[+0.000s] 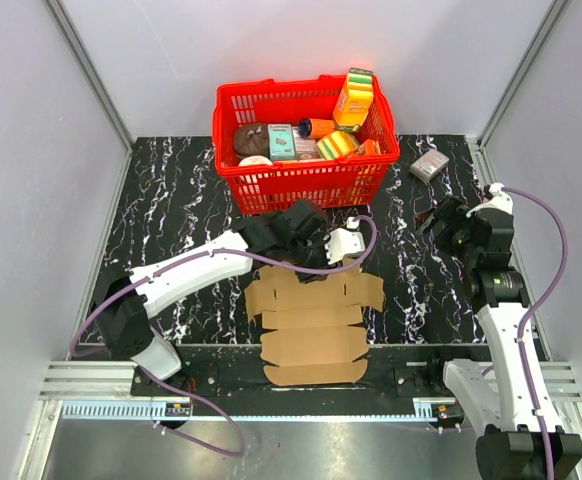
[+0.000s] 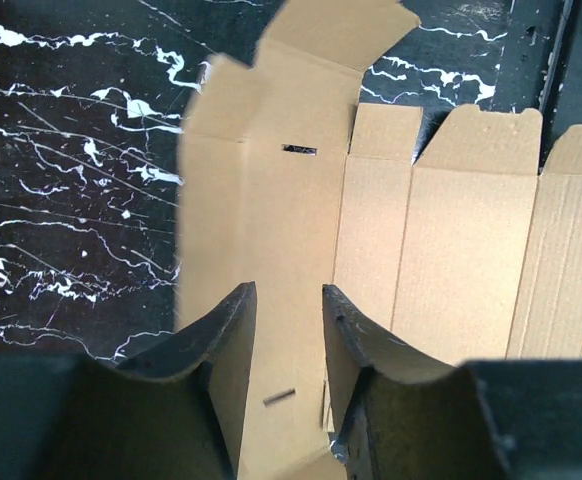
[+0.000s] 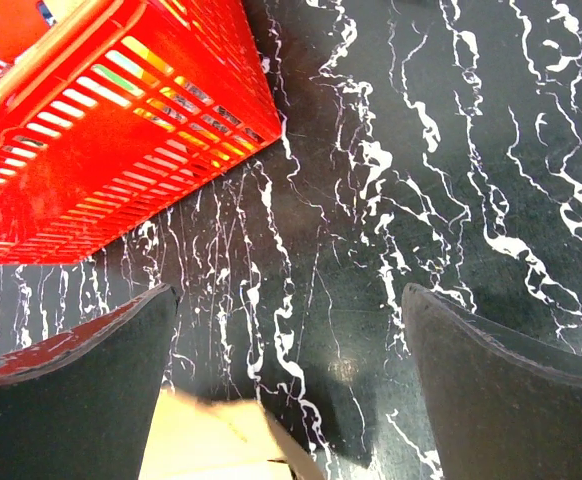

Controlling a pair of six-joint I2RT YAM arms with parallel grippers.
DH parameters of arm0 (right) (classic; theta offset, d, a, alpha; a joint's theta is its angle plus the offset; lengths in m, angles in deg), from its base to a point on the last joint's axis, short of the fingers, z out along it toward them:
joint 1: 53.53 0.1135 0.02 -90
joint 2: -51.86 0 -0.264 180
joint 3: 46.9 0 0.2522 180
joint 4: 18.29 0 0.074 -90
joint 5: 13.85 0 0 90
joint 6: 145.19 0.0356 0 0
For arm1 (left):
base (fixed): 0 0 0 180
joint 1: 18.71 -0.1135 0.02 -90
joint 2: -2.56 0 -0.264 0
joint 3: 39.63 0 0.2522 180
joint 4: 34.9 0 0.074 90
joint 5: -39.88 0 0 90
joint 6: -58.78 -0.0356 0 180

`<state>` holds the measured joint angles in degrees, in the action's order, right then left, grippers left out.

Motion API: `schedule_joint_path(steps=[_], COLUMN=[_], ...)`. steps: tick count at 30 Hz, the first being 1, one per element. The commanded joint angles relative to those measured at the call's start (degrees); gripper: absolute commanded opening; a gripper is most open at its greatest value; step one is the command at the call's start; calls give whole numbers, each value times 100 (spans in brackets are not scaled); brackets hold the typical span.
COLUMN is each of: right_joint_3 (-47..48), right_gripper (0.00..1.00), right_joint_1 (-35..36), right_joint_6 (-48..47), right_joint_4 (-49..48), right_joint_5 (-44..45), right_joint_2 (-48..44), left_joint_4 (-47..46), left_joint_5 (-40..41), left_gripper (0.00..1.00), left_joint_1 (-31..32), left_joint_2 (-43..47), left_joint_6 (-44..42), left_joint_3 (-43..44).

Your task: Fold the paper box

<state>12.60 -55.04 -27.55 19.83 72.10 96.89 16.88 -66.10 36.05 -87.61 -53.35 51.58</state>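
The paper box (image 1: 311,325) is a flat brown die-cut sheet lying on the black marbled table, near the front edge. In the left wrist view the paper box (image 2: 391,220) fills the middle, with its flaps and creases showing. My left gripper (image 1: 319,248) hangs over the sheet's far edge. In its own view my left gripper (image 2: 286,290) has its fingers a narrow gap apart, just above a panel and holding nothing. My right gripper (image 1: 439,222) is wide open and empty above bare table to the right of the sheet. My right gripper (image 3: 291,290) sees a corner of the sheet (image 3: 211,445).
A red plastic basket (image 1: 301,185) full of colourful packages stands at the back centre, close behind my left gripper; it also shows in the right wrist view (image 3: 101,130). A small grey-pink box (image 1: 429,165) lies at the back right. Grey walls close in three sides.
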Motion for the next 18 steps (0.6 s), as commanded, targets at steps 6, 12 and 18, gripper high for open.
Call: schedule_joint_path(steps=[6,12,18], right_joint_3=[111,497,577], right_gripper=[100,99,79], right_joint_1=[2,2,90], right_joint_6=[-540,-522,-593], right_joint_4=[-880,-925,-722], right_joint_5=[-1377,-2134,-2434], right_joint_2=[250,1225,2175], left_joint_4=[-286,-689,-1718], left_joint_5=[289,938,1529], left_gripper=[41,45,58], left_joint_1=[-88,-202,-299], left_joint_2=[351,772,1747], left_joint_6=[77,832,2186], left_joint_3=[25,-387,-1626])
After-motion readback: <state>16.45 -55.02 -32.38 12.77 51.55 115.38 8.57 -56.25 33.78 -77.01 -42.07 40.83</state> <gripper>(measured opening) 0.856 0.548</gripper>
